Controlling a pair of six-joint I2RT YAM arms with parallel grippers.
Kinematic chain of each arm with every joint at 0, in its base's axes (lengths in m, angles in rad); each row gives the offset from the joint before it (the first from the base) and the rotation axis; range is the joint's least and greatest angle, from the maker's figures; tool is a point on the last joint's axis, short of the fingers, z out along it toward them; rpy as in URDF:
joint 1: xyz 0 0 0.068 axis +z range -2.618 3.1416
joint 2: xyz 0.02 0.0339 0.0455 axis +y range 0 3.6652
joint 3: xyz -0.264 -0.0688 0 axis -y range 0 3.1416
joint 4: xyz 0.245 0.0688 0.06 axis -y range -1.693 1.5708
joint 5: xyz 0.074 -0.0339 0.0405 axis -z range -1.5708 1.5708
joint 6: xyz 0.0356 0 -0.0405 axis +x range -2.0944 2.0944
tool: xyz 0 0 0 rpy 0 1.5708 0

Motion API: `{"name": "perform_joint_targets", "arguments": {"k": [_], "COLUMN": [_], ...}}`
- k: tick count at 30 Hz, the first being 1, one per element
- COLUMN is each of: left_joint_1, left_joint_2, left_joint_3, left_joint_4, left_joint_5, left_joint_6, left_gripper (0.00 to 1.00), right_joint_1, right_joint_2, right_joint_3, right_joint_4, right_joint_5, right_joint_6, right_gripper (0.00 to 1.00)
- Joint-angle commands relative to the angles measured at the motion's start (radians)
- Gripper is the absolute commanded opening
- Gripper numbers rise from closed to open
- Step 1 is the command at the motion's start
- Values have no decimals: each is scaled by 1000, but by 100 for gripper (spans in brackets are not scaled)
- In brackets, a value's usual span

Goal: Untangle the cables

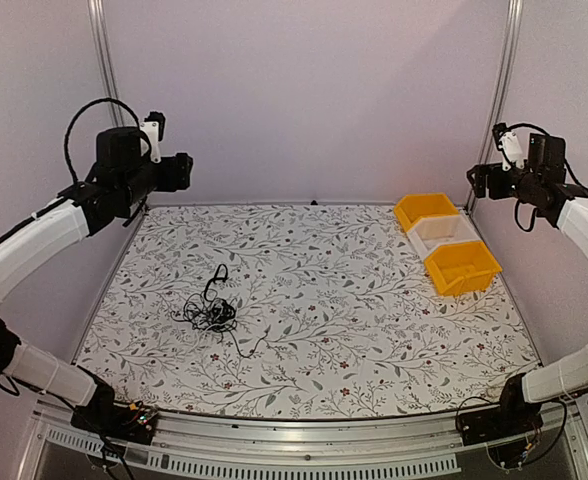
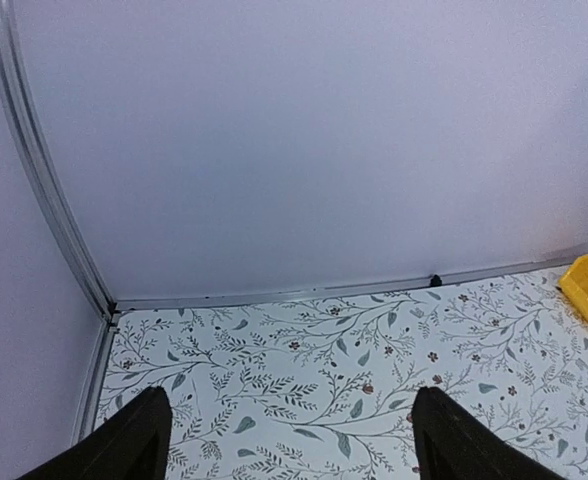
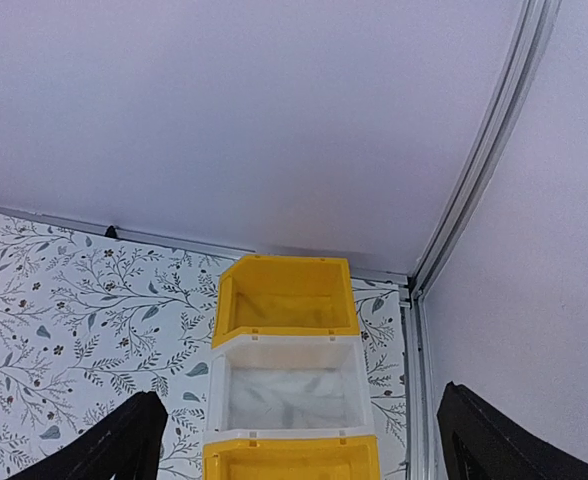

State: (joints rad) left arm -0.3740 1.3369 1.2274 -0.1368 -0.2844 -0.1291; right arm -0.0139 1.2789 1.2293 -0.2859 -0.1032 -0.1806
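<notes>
The cables (image 1: 212,310) are a small tangled bunch of thin black wires lying on the floral table cover, left of centre in the top view, with one loop sticking out toward the back and a strand trailing to the front right. My left gripper (image 1: 186,170) is raised high at the back left, far from the bunch, open and empty; its fingertips (image 2: 134,440) stand wide apart over bare cover. My right gripper (image 1: 474,178) is raised at the back right, open and empty, fingertips (image 3: 124,440) wide apart. The cables show in neither wrist view.
Three bins stand in a row at the back right: a yellow bin (image 1: 425,209), a white bin (image 1: 442,233) and another yellow bin (image 1: 461,266). They also show in the right wrist view (image 3: 287,300). White walls and metal posts (image 1: 102,50) enclose the table.
</notes>
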Motion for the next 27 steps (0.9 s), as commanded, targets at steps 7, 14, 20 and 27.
{"name": "perform_joint_targets", "arguments": {"k": [7, 14, 20, 27], "left_joint_1": [-199, -236, -230, -141], "left_joint_2": [25, 108, 230, 327], "left_joint_3": [2, 2, 38, 72], "left_joint_4": [-53, -206, -381, -526], "left_joint_5": [67, 75, 85, 147], "left_joint_6": [33, -171, -329, -413], "left_gripper": [84, 72, 62, 49], "right_joint_1": [19, 236, 365, 409], "right_joint_2": [85, 125, 162, 158], "right_joint_3": [-2, -6, -51, -96], "right_joint_4": [-65, -107, -140, -150], "right_joint_5": [-356, -429, -503, -553], "right_joint_6": [-76, -196, -330, -379], "right_gripper": [95, 87, 76, 72]}}
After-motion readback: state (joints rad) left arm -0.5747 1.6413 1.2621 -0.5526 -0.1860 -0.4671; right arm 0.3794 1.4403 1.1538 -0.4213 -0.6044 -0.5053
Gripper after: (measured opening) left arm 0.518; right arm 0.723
